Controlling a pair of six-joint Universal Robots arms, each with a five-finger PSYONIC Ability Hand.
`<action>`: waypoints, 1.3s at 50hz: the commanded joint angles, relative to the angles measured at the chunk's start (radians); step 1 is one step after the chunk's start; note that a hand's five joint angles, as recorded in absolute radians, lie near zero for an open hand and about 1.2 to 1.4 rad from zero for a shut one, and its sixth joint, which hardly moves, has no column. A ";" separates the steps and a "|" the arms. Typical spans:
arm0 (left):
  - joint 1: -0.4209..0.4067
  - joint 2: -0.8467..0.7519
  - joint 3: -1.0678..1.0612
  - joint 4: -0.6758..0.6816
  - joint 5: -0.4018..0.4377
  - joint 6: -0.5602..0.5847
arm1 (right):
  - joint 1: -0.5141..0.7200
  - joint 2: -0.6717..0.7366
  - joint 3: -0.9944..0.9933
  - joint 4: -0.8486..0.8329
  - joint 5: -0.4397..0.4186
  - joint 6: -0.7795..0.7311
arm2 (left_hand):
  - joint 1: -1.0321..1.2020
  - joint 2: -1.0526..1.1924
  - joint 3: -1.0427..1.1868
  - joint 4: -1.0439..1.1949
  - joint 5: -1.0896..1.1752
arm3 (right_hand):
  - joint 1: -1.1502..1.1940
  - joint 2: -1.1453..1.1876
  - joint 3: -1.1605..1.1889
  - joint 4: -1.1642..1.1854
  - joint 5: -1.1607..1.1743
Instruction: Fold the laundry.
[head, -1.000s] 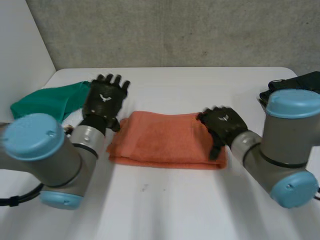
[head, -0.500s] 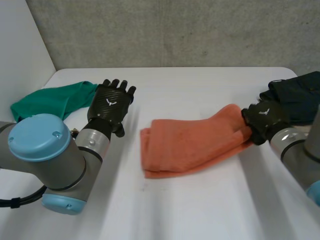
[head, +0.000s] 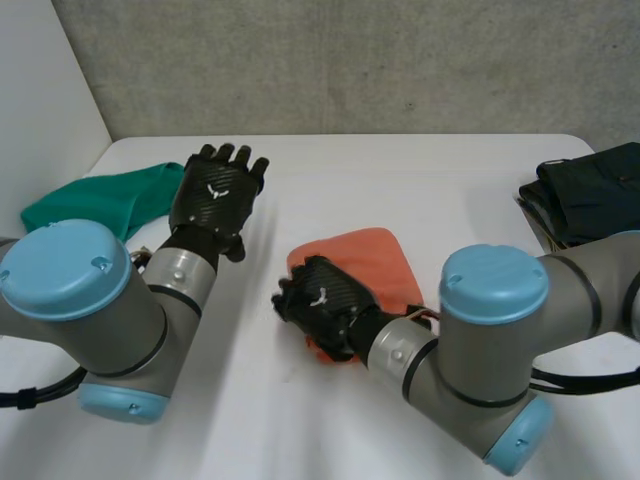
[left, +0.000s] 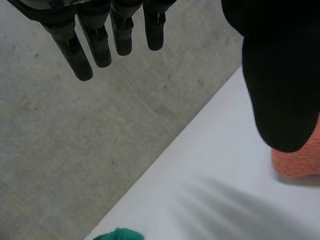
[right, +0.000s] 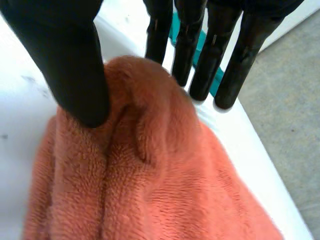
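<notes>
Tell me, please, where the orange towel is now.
In the head view the orange towel lies folded near the middle of the table, its near end pinched by the right hand, between the green cloth and the dark clothes.

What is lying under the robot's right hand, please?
The folded orange towel, a ridge of it pinched between thumb and fingers of the right hand. What lies beneath the towel is covered.

A: What colours are the cloths?
B: The plain orange terry towel (head: 368, 258) is salmon-orange, unpatterned. The crumpled green cloth (head: 95, 200) is plain teal-green; the folded dark fabric pile (head: 590, 190) is near-black.
A: And around them?
B: The flat white table (head: 400, 180), a mottled grey concrete wall (head: 350, 60). The black left hand (head: 215, 195) and black right hand (head: 322, 300) each carry a small white mark; arms (head: 178, 278) grey, caps (head: 62, 270) light blue.
</notes>
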 joint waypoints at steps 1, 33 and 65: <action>-0.060 -0.019 0.101 -0.002 -0.027 -0.015 | -0.194 -0.152 0.032 0.009 0.039 0.292 | -0.016 -0.026 -0.034 -0.027 -0.045 | -0.407 -0.496 -0.500 -0.514 -0.528; -0.224 -0.370 0.418 -0.505 -0.136 -0.234 | -0.330 0.150 -0.239 0.359 0.108 0.454 | 0.025 0.016 0.007 0.014 -0.004 | -0.407 -0.496 -0.500 -0.514 -0.528; -0.028 0.090 0.406 -0.660 0.468 -0.271 | -0.098 -0.089 0.345 -0.265 0.171 0.360 | 0.043 0.033 0.024 0.032 0.014 | -0.407 -0.496 -0.500 -0.514 -0.528</action>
